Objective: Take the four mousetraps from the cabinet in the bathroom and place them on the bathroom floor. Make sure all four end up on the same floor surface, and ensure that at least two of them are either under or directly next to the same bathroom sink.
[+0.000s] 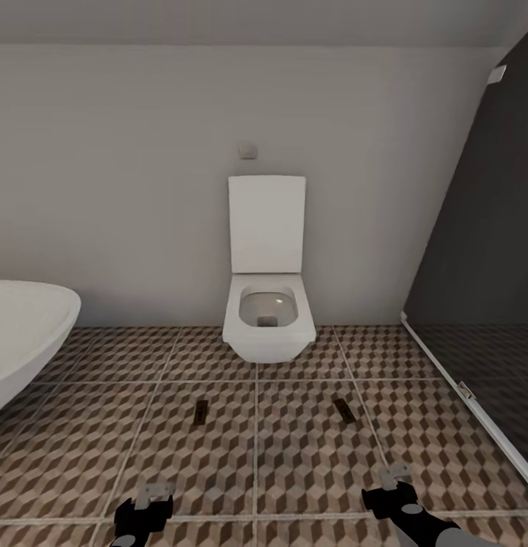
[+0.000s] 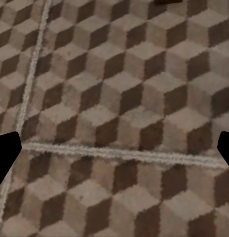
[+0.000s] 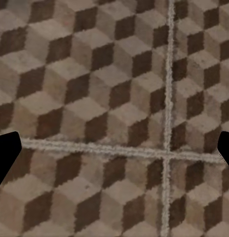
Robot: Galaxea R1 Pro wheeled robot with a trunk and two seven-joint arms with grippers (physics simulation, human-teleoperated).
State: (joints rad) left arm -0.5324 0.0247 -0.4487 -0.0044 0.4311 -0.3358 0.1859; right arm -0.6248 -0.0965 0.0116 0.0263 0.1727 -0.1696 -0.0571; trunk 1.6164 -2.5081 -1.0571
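Observation:
Two mousetraps lie flat on the cube-patterned bathroom floor (image 1: 294,456) in front of the toilet, one at the left (image 1: 200,411) and one at the right (image 1: 342,409). My left gripper (image 1: 153,495) hangs low over the tiles near the bottom edge of the head view, short of the left trap. Its dark fingertips (image 2: 6,153) stand wide apart, open, with only tile between them. My right gripper (image 1: 395,476) is likewise open over bare tile (image 3: 114,123), short of the right trap. The cabinet is out of view.
A white wall-hung toilet (image 1: 267,319) with its lid up stands against the back wall. A white rounded basin (image 1: 20,334) juts in from the left. The dark glass shower wall (image 1: 476,304) and its base rail run along the right.

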